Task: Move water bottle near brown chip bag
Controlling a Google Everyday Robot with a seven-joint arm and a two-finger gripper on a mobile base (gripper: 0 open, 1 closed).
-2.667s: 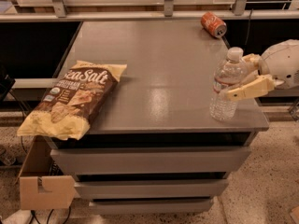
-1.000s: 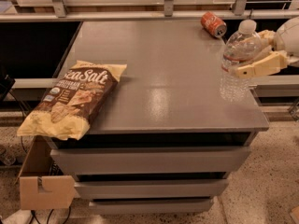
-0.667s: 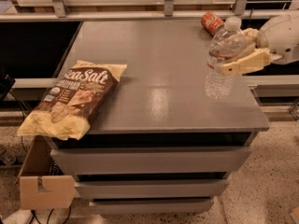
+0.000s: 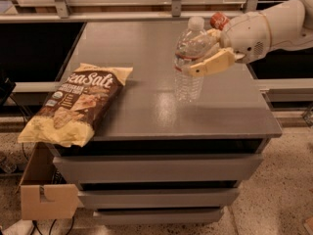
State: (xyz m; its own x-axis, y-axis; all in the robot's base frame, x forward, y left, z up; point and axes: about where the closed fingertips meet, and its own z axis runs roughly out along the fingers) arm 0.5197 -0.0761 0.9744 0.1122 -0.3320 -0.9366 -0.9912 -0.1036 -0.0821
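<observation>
Fingers (image 4: 210, 65) are clamping round the water bottle (image 4: 188, 84) at about label height, one pale finger crossing its front and the other sitting behind it near the shoulder. So the gripper (image 4: 198, 53) is holding the bottle, reaching in from the bench's right edge.

Progress, as I'm reading it: the grasp is done and the carry is roughly halfway. I'm seeing the bottle upright over the middle of the bench (image 4: 146, 48), a bit right of centre (can't tell if its base is skimming the top or just clear of it). The brown chip bag (image 4: 78, 106) is lying at the front-left corner, its lower end hanging over the left edge. There's a stretch of bare top between bottle and bag, so they're apart, not near yet. Left to do, imo: travel further toward the front-left corner, set the bottle down just beside the bag w/o bumping it, then let go.

Count:
- 1 water bottle
- 1 chip bag
- 1 orange-red soda can (image 4: 219, 19), at the back-right corner, partly hidden behind the arm
- 1 gripper
- 3 drawer fronts (image 4: 161, 173) under the bench
- 1 cardboard box (image 4: 46, 199) on the floor by the front-left corner
</observation>
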